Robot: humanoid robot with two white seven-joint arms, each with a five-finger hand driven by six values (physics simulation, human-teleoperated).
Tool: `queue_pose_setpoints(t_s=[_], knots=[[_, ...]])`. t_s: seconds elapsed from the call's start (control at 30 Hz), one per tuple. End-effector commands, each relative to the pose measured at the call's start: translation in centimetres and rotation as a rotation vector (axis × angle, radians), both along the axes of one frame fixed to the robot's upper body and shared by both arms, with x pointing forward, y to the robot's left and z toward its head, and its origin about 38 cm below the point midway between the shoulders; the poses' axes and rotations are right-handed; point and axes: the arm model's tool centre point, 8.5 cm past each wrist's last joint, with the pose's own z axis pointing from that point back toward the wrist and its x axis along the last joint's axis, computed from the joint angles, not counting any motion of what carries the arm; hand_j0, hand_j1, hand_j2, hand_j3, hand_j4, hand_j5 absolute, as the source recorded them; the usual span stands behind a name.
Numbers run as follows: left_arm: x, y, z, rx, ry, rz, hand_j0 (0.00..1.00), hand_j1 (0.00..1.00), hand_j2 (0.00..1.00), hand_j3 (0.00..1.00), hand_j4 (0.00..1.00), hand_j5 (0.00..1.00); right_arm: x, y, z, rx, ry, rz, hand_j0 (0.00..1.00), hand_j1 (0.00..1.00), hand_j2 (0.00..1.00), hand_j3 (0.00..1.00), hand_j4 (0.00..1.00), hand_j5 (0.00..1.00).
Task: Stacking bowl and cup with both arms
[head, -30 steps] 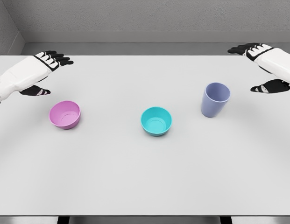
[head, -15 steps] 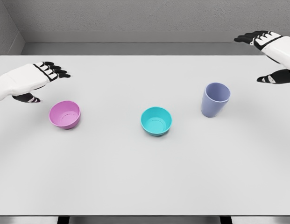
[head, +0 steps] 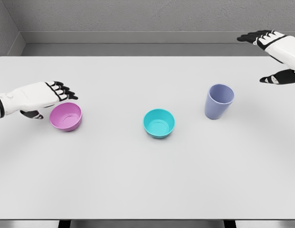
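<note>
A pink bowl (head: pixel 66 117) sits upright at the left of the white table (head: pixel 147 180). My left hand (head: pixel 50 100) is low beside it, fingers over its far-left rim and thumb at its left side, spread and holding nothing. A teal bowl (head: pixel 159 123) stands at the middle. To its right is a lavender cup (head: pixel 218 101), upright. My right hand (head: pixel 271 57) hovers open at the far right edge, well above and right of the cup.
A grey wall and ledge run behind the table's far edge. The table's front edge lies near the bottom of the view.
My left hand has dropped down and toward the pink bowl, now reaching its rim. My right hand rose and drew back to the right. Bowls and cup have not moved.
</note>
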Motion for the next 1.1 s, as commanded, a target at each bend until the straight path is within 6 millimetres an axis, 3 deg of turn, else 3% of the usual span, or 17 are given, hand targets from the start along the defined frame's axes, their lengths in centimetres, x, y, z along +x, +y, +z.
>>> queue_pose_setpoints(t_s=[0.0,1.07], knots=[[0.0,-0.4,-0.3,0.004,0.002,-0.008,1.00,1.00,1.00,1.00,1.00,1.00,0.1,-0.3,0.1,0.001,0.002,-0.008,1.00,1.00,1.00,1.00,1.00,1.00],[-1.0,-2.2,-1.5,0.063,0.019,-0.069,1.00,1.00,1.00,1.00,1.00,1.00,0.1,-0.3,-0.5,0.013,0.015,-0.012,1.00,1.00,1.00,1.00,1.00,1.00]])
